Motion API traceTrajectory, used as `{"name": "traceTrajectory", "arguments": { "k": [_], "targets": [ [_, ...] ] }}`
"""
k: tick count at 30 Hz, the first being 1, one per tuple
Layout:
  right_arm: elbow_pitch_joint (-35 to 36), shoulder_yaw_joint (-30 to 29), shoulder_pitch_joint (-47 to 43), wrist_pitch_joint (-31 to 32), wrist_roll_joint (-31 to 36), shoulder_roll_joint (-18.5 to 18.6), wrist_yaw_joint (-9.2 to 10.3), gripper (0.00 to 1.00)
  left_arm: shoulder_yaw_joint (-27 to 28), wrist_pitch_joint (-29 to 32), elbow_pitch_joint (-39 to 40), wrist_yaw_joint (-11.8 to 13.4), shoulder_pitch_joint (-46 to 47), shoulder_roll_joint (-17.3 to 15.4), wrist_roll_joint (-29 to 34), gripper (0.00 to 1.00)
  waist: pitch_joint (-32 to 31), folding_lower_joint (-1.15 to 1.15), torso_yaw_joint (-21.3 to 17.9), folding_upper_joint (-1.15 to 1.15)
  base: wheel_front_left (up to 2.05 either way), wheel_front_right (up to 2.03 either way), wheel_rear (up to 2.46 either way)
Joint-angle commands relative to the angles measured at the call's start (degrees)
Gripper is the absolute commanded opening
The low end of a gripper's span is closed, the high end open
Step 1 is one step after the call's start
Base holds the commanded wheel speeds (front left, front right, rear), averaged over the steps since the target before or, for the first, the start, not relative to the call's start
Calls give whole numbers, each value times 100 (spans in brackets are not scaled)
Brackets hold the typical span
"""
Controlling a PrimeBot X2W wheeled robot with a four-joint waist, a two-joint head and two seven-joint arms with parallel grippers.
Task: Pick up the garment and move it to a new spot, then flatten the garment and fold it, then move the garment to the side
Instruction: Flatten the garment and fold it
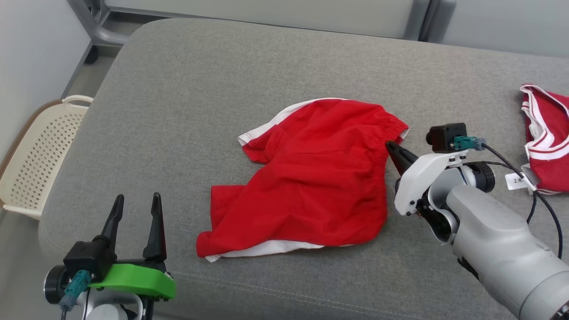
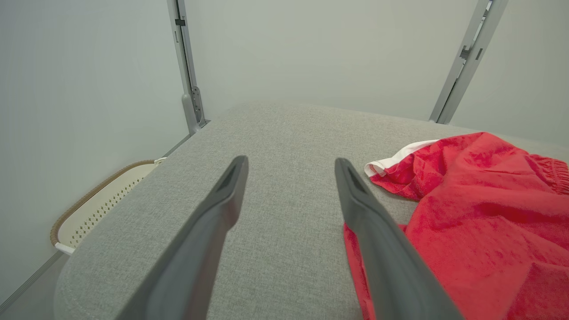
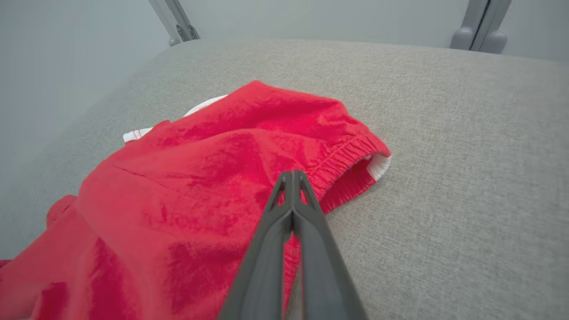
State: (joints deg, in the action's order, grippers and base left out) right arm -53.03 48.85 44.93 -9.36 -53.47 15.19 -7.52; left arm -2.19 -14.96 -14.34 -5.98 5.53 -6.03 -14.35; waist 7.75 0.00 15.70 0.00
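Shorts (image 1: pixel 311 178), red with white trim, lie crumpled about mid-cushion, somewhat nearer the front edge, waistband toward the right. In the head view the right claw (image 1: pixel 393 149) meets that waistband with its fingers together. The left claw (image 1: pixel 135 209) hovers at the front left corner of the cushion (image 1: pixel 178 89), fingers apart and empty, well clear of the cloth. A second red garment (image 1: pixel 546 133) sits at the right edge and a basket (image 1: pixel 40 155) stands off the left edge. This view alone gives that whole layout. The risk I judge from it is that a one-point lift from the waistband would leave the legs dragging, and a carry to the right could land on the other garment. The left wrist view adds that the near leg hem lies just beside the left claw's right finger, so a stray move could snag it; it cannot see the right claw. The right wrist view is the only close look at that claw. The fingers are pressed shut at the elastic seam, though whether any cloth is caught between them, and how much, I cannot tell. If only the top layer or a sliver gets caught, the shorts may slip free on the lift or open unevenly.
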Motion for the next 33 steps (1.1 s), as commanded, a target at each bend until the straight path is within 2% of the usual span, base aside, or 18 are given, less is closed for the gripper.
{"name": "traceTrajectory", "arguments": {
  "k": [1,9,12,13,14,15,16,23,33],
  "targets": [
    [93,33,-64,-139,-107,111,6,0,20,-18,-3,-23,-14,34,54,100,-68,0,-116,0,0,0,0],
    [1090,-43,-342,-472,-662,643,6,0,103,-18,5,-90,-134,70,150,100,-168,0,-360,0,0,0,0],
    [1248,-16,-473,-280,-867,697,5,0,126,-18,16,-95,-146,80,161,100,-170,0,-404,0,0,0,0],
    [1277,42,-503,-106,-922,750,5,7,127,-18,11,-99,-146,84,169,100,-167,0,-416,0,0,0,0],
    [1272,112,-484,33,-924,804,5,44,124,-18,-5,-103,-144,89,178,100,-164,0,-419,0,0,0,0],
    [1263,151,-457,127,-930,813,5,95,113,-18,-12,-106,-131,97,195,100,-162,0,-414,0,0,0,0],
    [1259,168,-466,226,-1029,761,4,100,104,-18,-14,-110,-113,104,202,100,-161,0,-404,0,0,0,0],
    [1063,364,-316,590,-1188,628,4,100,-7,-18,-82,-140,-25,155,206,100,-129,0,-259,0,0,0,0],
    [271,724,149,1089,-1299,439,4,100,-125,-18,-194,-152,87,241,106,100,61,0,94,0,0,0,0]
  ]
}}
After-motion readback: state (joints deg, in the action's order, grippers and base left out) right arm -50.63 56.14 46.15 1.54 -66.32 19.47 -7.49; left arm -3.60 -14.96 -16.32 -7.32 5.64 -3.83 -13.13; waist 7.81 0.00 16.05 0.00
